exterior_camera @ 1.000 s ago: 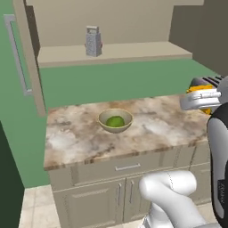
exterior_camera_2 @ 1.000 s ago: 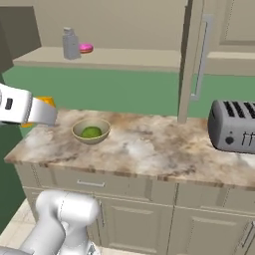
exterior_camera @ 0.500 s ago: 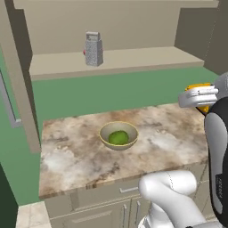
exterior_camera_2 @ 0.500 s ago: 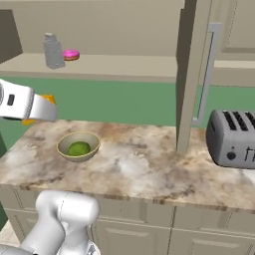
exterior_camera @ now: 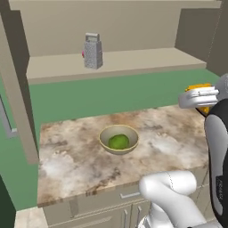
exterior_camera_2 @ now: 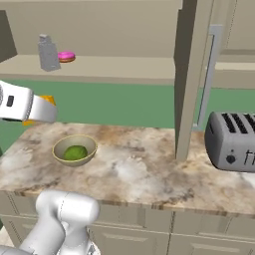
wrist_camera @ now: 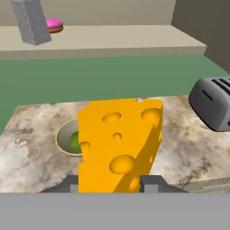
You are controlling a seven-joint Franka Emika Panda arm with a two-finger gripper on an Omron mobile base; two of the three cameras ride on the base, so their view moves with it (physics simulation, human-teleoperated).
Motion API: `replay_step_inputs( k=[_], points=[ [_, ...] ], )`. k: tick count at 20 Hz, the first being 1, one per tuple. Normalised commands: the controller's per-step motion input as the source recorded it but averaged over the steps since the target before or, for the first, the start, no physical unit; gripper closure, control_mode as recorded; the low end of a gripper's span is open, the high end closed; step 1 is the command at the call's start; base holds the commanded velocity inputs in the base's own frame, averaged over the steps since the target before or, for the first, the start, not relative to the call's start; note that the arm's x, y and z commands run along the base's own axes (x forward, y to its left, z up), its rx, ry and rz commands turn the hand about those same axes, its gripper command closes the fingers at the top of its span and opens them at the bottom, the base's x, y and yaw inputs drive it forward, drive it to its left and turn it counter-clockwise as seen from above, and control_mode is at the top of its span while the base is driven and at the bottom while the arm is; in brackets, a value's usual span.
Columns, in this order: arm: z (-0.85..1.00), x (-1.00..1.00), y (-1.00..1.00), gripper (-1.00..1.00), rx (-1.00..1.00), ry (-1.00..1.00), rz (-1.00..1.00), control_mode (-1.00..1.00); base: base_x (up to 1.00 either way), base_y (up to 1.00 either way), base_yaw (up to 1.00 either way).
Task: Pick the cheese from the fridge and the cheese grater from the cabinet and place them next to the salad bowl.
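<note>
My gripper (wrist_camera: 111, 185) is shut on the cheese (wrist_camera: 119, 143), an orange-yellow wedge with holes, held upright between the fingers (wrist_camera: 150, 184). From the left base the gripper (exterior_camera: 199, 98) hangs above the counter's right end with the cheese (exterior_camera: 198, 87) showing behind it. From the right base the cheese (exterior_camera_2: 48, 101) is above the counter's left end, left of the salad bowl (exterior_camera_2: 74, 149). The tan salad bowl (exterior_camera: 105, 133) holds a green lump and stands mid-counter. The cheese grater (exterior_camera: 92, 51) stands on the cabinet (exterior_camera: 142, 60) shelf above; it shows too as cheese grater (exterior_camera_2: 48, 52) and cheese grater (wrist_camera: 30, 20).
A pink disc (exterior_camera_2: 66, 56) lies on the shelf beside the grater. A silver toaster (exterior_camera_2: 233, 141) stands at the counter's right end, right of a cabinet door (exterior_camera_2: 191, 79) with a bar handle. The marble counter (exterior_camera: 71, 164) has bare room around the bowl.
The whole scene has shifted and grown, so the base has driven closer to the counter. The gripper still holds the cheese the same way.
</note>
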Motion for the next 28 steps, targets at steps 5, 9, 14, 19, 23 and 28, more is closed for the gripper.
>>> replay_step_inputs(
  k=[5, 9, 14, 19, 23, 28],
  points=[
    [0.00, 0.00, 0.00, 1.00, 0.00, 0.00, 0.00, 1.00, 0.14, 0.00, 0.19],
    [0.00, 0.00, 0.00, 1.00, 0.00, 0.00, 0.00, 1.00, 0.11, 0.00, 0.29],
    [0.00, 0.00, 0.00, 1.00, 0.00, 0.00, 0.00, 1.00, 0.11, 0.00, 0.23],
    [-0.41, 0.00, 0.00, 1.00, 0.10, 0.16, 0.03, -1.00, 0.00, 0.00, 0.00],
    [-0.52, 0.00, 0.00, 1.00, 0.00, 0.07, 0.00, -1.00, 0.00, 0.00, 0.00],
    [-0.59, 0.00, -0.02, 1.00, 0.00, 0.01, 0.00, -1.00, 0.00, 0.00, 0.00]
  ],
)
